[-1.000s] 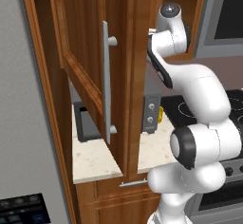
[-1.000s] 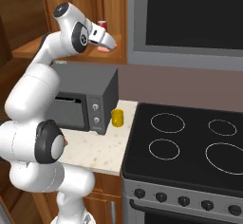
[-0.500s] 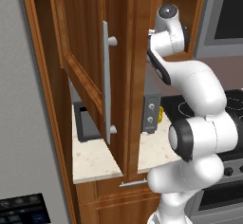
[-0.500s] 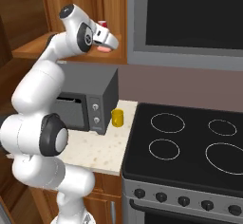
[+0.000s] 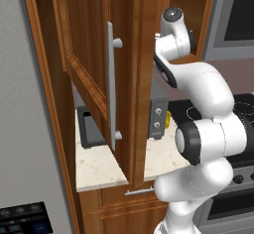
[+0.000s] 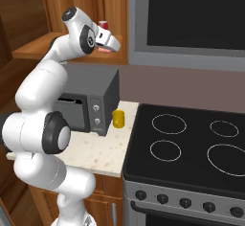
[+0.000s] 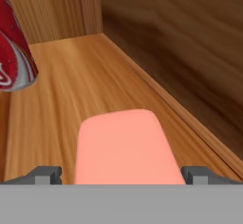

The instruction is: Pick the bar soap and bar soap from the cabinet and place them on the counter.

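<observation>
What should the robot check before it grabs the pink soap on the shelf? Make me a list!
1. Gripper open: ok.
2. Bar soap lined up between the fingertips: ok.
3. Cabinet door swung open: ok.
4. Red can away from the soap: ok, off to one side.
5. Bare spot on the counter for putting it down: ok.
6. Second soap found: cannot tell.

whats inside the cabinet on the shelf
A pink bar soap lies flat on the cabinet shelf between the open gripper tips, and a red can stands further in. The soap's near end is hidden.
</observation>
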